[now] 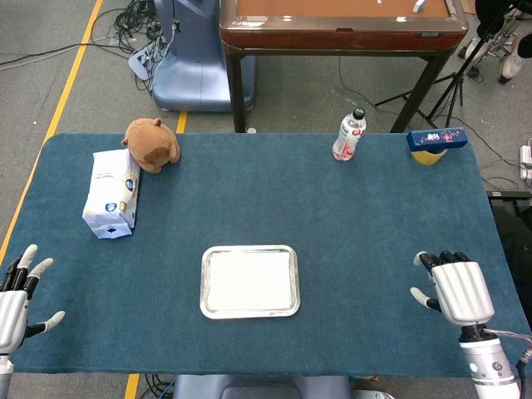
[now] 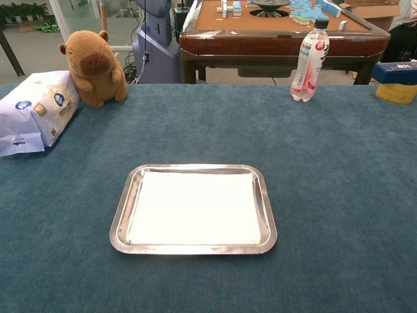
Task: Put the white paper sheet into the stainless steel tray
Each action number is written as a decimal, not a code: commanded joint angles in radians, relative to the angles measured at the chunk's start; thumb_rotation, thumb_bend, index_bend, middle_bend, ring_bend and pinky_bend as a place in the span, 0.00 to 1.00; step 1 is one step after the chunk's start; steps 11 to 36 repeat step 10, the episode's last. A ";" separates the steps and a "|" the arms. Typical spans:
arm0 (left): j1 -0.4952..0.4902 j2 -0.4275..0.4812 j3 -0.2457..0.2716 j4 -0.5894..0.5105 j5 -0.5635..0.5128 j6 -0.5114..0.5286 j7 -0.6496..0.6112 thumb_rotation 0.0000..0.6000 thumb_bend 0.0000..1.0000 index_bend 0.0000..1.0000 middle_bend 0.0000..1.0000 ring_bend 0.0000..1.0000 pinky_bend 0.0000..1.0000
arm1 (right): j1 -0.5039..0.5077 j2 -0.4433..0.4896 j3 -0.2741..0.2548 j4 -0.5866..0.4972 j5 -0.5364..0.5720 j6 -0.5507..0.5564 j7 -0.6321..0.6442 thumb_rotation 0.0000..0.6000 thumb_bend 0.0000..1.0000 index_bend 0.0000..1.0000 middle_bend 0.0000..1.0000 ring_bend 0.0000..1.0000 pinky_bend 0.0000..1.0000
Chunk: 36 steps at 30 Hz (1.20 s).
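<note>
The blue-carpeted surface (image 1: 349, 208) carries a rectangular stainless steel tray (image 2: 120, 222) near its front edge, between the two hands and well apart from both. The white paper sheet (image 2: 194, 207) lies flat inside the tray, covering most of its floor. A white and blue plastic package (image 1: 111, 193) lies well beyond the left hand (image 1: 17, 295), with a brown plush capybara (image 1: 153, 143) touching its far end. A clear plastic bottle with a red label (image 1: 349, 135) stands upright far beyond the right hand (image 1: 459, 288), and a blue box on a yellow bowl (image 1: 435, 141) sits at the far corner on that side. Both hands hover at the front corners, the left's fingers (image 1: 438, 259) spread and the right's half curled, holding nothing.
</note>
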 commanded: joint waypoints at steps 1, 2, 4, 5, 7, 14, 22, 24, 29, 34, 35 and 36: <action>0.000 -0.003 0.000 0.002 0.003 0.002 0.001 1.00 0.00 0.18 0.00 0.00 0.32 | -0.028 -0.005 0.001 0.047 -0.009 0.011 0.061 1.00 0.00 0.46 0.64 0.49 0.50; -0.001 -0.004 0.000 0.003 0.004 0.002 0.001 1.00 0.00 0.18 0.00 0.00 0.32 | -0.027 -0.005 0.004 0.053 -0.001 0.002 0.070 1.00 0.00 0.46 0.64 0.49 0.50; -0.002 -0.005 -0.001 0.004 0.008 0.004 -0.002 1.00 0.00 0.18 0.00 0.00 0.32 | -0.024 0.000 0.015 0.060 -0.001 -0.009 0.090 1.00 0.00 0.46 0.64 0.49 0.50; -0.003 -0.005 -0.001 0.005 0.006 0.002 -0.005 1.00 0.00 0.18 0.00 0.00 0.32 | -0.025 -0.003 0.022 0.072 -0.005 -0.007 0.101 1.00 0.00 0.46 0.64 0.49 0.50; -0.005 -0.005 -0.004 0.008 0.003 -0.002 -0.010 1.00 0.00 0.18 0.00 0.00 0.32 | -0.025 -0.004 0.028 0.086 0.000 -0.017 0.114 1.00 0.00 0.46 0.64 0.49 0.50; -0.005 -0.005 -0.005 0.011 -0.008 -0.009 -0.009 1.00 0.00 0.18 0.00 0.00 0.32 | -0.022 0.002 0.037 0.088 0.026 -0.046 0.125 1.00 0.00 0.46 0.64 0.49 0.50; -0.005 -0.005 -0.005 0.011 -0.008 -0.009 -0.009 1.00 0.00 0.18 0.00 0.00 0.32 | -0.022 0.002 0.037 0.088 0.026 -0.046 0.125 1.00 0.00 0.46 0.64 0.49 0.50; -0.005 -0.005 -0.005 0.011 -0.008 -0.009 -0.009 1.00 0.00 0.18 0.00 0.00 0.32 | -0.022 0.002 0.037 0.088 0.026 -0.046 0.125 1.00 0.00 0.46 0.64 0.49 0.50; -0.005 -0.005 -0.005 0.011 -0.008 -0.009 -0.009 1.00 0.00 0.18 0.00 0.00 0.32 | -0.022 0.002 0.037 0.088 0.026 -0.046 0.125 1.00 0.00 0.46 0.64 0.49 0.50; -0.005 -0.005 -0.005 0.011 -0.008 -0.009 -0.009 1.00 0.00 0.18 0.00 0.00 0.32 | -0.022 0.002 0.037 0.088 0.026 -0.046 0.125 1.00 0.00 0.46 0.64 0.49 0.50; -0.005 -0.005 -0.005 0.011 -0.008 -0.009 -0.009 1.00 0.00 0.18 0.00 0.00 0.32 | -0.022 0.002 0.037 0.088 0.026 -0.046 0.125 1.00 0.00 0.46 0.64 0.49 0.50; -0.005 -0.005 -0.005 0.011 -0.008 -0.009 -0.009 1.00 0.00 0.18 0.00 0.00 0.32 | -0.022 0.002 0.037 0.088 0.026 -0.046 0.125 1.00 0.00 0.46 0.64 0.49 0.50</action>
